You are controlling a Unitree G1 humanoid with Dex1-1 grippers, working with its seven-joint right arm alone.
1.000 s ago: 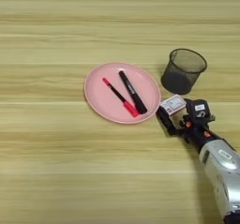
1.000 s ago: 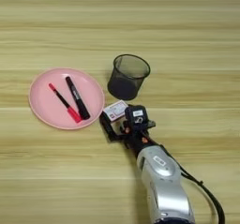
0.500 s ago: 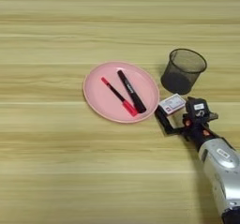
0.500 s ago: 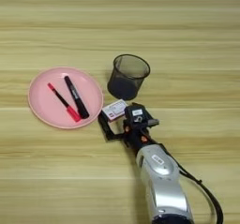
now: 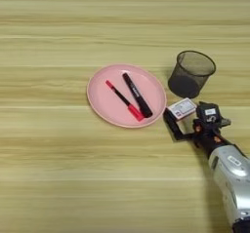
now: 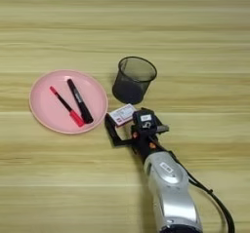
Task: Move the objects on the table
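A round pink plate (image 5: 105, 104) lies mid-table with a thin red pen (image 5: 122, 100) and a black marker (image 5: 136, 95) side by side on it. To its right stands a black wire-mesh cup (image 5: 191, 74), upright. Between plate and cup, a small flat white-and-red box (image 5: 181, 108) sits low at the table, by the plate's rim. My right gripper (image 5: 188, 117) comes in from the bottom right and is open at the box. One black finger (image 5: 171, 125) is at the box's left end, the other at its right end.
The silver forearm (image 6: 168, 188) runs from the gripper to the bottom edge, with a black cable beside it. The wood-grain table (image 5: 58, 178) stretches wide to the left, front and back.
The gripper's fingers have edged slightly outward. The box has shifted slightly right, plate and pens slightly left; the cup has stayed where it was.
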